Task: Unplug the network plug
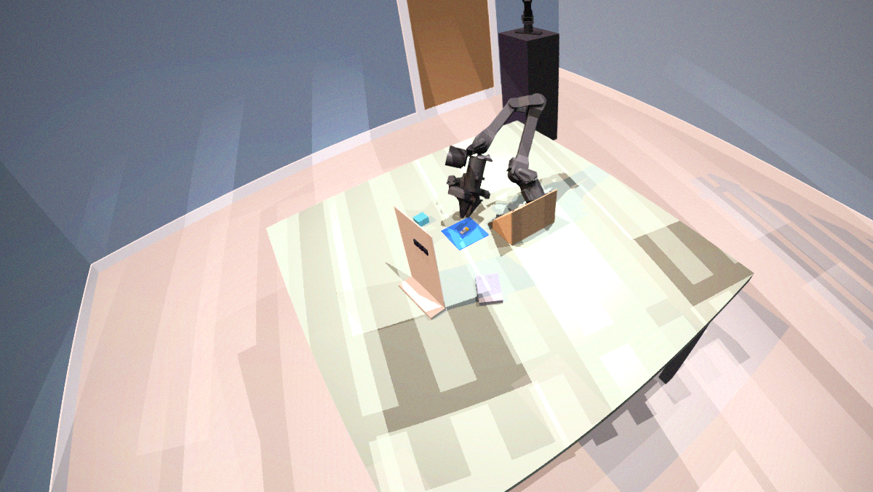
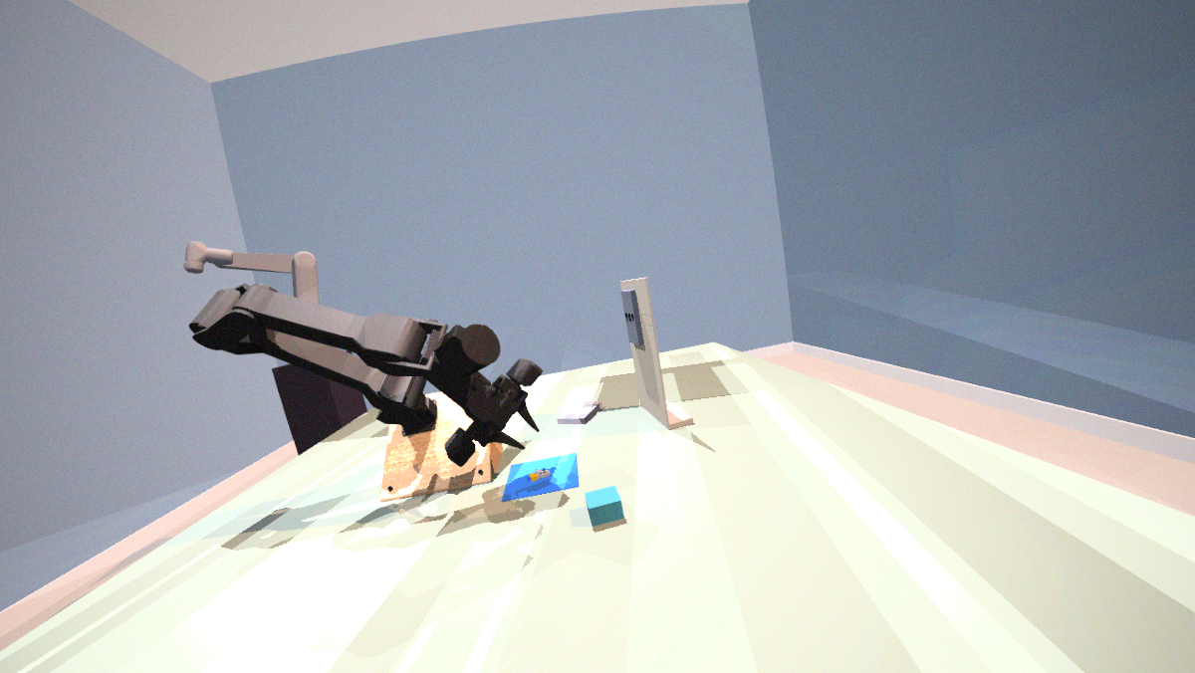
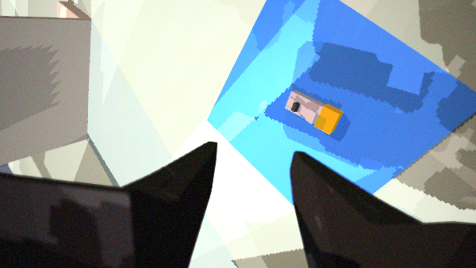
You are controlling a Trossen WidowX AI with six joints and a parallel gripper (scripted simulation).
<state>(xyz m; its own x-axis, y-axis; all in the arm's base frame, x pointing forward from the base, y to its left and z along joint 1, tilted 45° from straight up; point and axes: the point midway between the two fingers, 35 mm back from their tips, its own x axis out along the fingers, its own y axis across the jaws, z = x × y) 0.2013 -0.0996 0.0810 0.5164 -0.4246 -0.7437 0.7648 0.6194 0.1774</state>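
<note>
The plug (image 1: 465, 230) (image 2: 540, 474) (image 3: 311, 111), pale with an orange end, lies inside the blue marked square (image 1: 459, 244) (image 2: 520, 489) (image 3: 416, 131) on the table. My gripper (image 1: 465, 216) (image 2: 530, 439) (image 3: 254, 156) is open, with nothing between its parted fingers. Its fingertips are above and to one side of the plug, apart from it; in the wrist view the plug is beyond the right fingertip. The upright panel (image 1: 421, 268) (image 2: 652, 375) stands apart from the square, and its socket block (image 2: 632, 318) holds no visible plug.
A teal block (image 1: 420, 218) (image 2: 604, 507) sits between the square and the panel's far side. A pale flat box (image 1: 488, 288) (image 2: 575, 413) lies near the panel's foot. A wooden sloped board (image 1: 532, 218) (image 2: 426, 472) stands close beside the arm and square.
</note>
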